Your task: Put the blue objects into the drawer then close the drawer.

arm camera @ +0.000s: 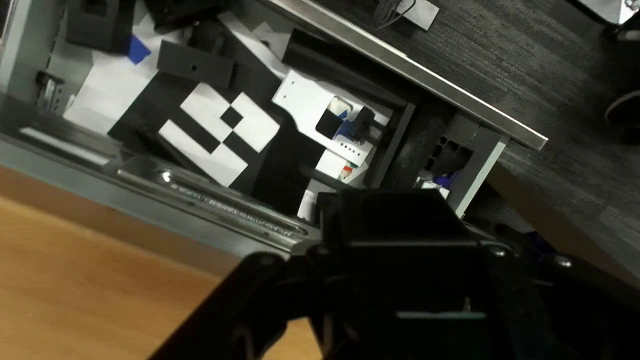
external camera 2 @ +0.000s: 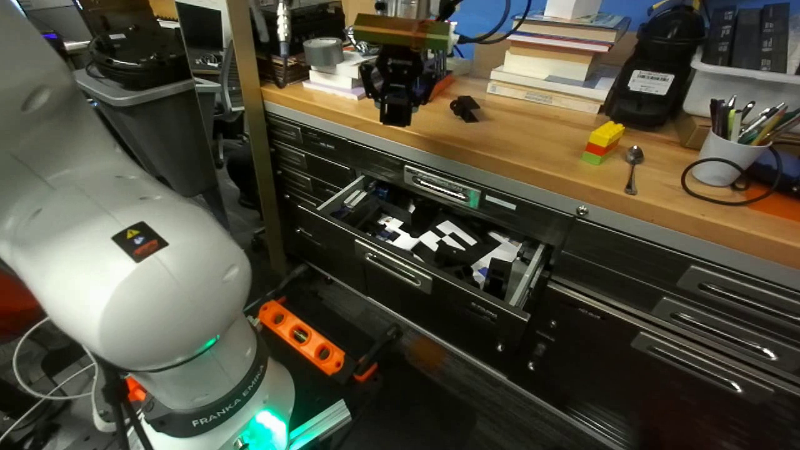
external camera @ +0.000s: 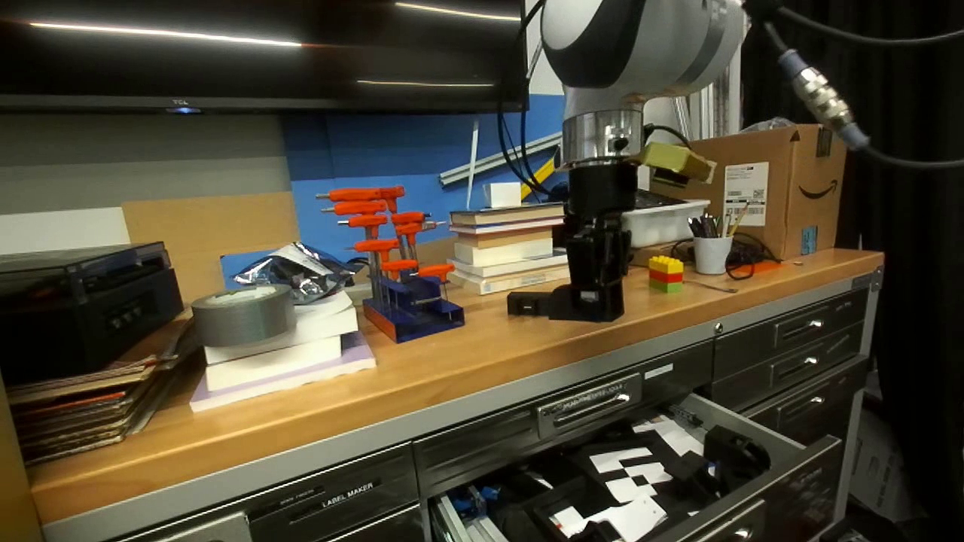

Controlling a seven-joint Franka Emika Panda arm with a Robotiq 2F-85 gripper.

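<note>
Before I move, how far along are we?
Done: the drawer stands open. In hand: the jaws are outside the drawer; whether they grip anything is unclear. Left: one near-black piece, probably a target, lies on the worktop; then the drawer needs closing.

A white, smooth-curved robot arm (external camera 2: pixel 175 300) bears a black band (external camera 2: pixel 232 400) lettered "FRANKA EMIKA", a black warning sticker (external camera 2: pixel 140 242) marked in yellow and red, a green base light (external camera 2: pixel 267 429), a silver wrist collar (external camera: pixel 602 137), a metal cable connector (external camera: pixel 821 94) and black, jointed fingers (external camera: pixel 591 260).
</note>
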